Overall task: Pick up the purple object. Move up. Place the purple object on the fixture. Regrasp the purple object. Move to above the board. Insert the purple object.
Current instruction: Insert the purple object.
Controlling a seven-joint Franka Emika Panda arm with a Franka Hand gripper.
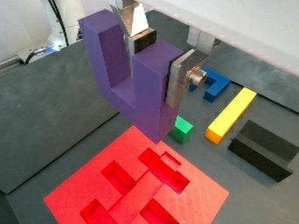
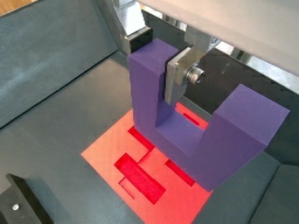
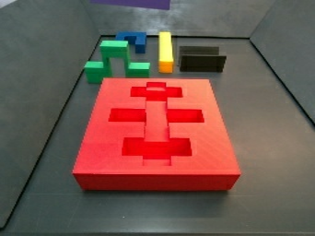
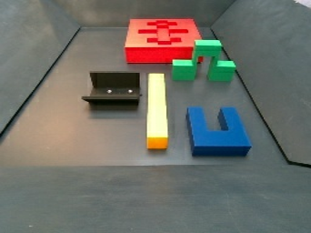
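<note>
My gripper (image 1: 162, 58) (image 2: 158, 56) is shut on one upright arm of the purple object (image 1: 142, 94) (image 2: 156, 98), a U-shaped block. A silver finger plate (image 1: 181, 80) presses one side of that arm and a dark pad (image 1: 143, 40) the other. The block hangs in the air over the red board (image 1: 126, 185) (image 2: 121, 150), whose recessed cutouts show beneath it. In a side view only a purple sliver (image 3: 129, 3) shows at the top edge above the board (image 3: 157, 129). The black fixture (image 3: 201, 59) (image 4: 112, 89) stands apart from the board with nothing on it.
A yellow bar (image 4: 155, 109) (image 1: 232, 114), a blue U-shaped block (image 4: 216, 129) and green blocks (image 4: 203, 60) (image 3: 117, 55) lie on the dark floor at the same end of the board as the fixture. Grey walls enclose the floor.
</note>
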